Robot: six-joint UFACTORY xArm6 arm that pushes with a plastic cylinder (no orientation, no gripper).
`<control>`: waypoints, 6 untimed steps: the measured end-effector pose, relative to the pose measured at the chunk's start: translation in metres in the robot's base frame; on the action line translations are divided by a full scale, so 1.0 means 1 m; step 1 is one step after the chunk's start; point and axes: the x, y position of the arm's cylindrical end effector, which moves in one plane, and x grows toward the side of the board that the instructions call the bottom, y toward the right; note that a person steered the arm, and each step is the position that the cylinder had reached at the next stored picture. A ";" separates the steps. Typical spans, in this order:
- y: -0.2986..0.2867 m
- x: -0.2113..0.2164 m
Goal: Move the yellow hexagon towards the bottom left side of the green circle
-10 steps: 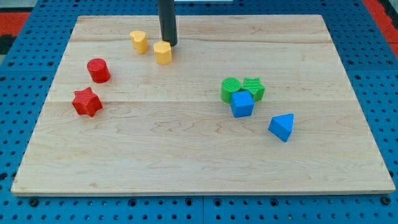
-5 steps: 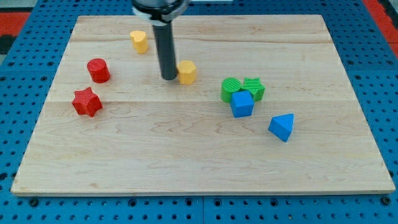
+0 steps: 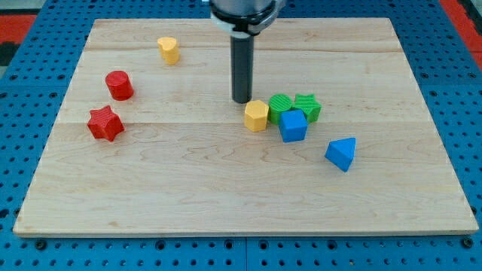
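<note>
The yellow hexagon (image 3: 256, 115) sits near the board's middle, touching the left side of the green circle (image 3: 279, 107). My tip (image 3: 242, 100) is just above and to the left of the yellow hexagon, close against it. A green star (image 3: 307, 106) lies to the right of the green circle. A blue cube (image 3: 293, 125) sits below the green circle, touching it.
A blue triangle (image 3: 341, 153) lies at the lower right of the cluster. A red cylinder (image 3: 119, 85) and a red star (image 3: 105, 123) are at the left. A second yellow block (image 3: 169, 50) is at the upper left. The wooden board (image 3: 226, 188) lies on a blue pegboard.
My tip has swept from the upper left down to the right, pushing the yellow hexagon along until it rests against the green circle's left side. The other blocks have not moved.
</note>
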 end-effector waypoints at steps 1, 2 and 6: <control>-0.013 0.037; 0.017 0.044; -0.088 -0.121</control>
